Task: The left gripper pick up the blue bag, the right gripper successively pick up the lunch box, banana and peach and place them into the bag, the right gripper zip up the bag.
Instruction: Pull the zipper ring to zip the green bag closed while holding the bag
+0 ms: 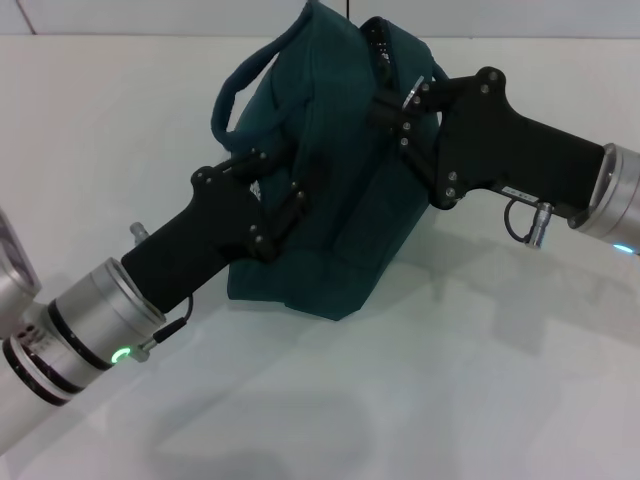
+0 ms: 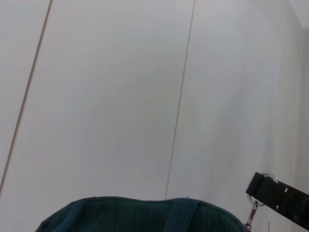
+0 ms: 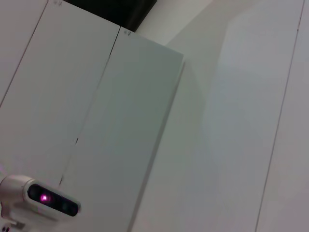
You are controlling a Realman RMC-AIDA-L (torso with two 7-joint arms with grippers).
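The left gripper (image 1: 285,205) is closing on the bag's (image 1: 330,215) left side. The right gripper (image 1: 392,103), at the zipper (image 1: 383,55) on top, seems closed on its pull; the zipper runs away from the robot.

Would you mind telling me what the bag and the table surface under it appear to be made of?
The bag looks like matte teal woven fabric: it folds softly and has a limp strap. The table seems a smooth white hard surface, perhaps laminate, with faint sheen and soft shadows.
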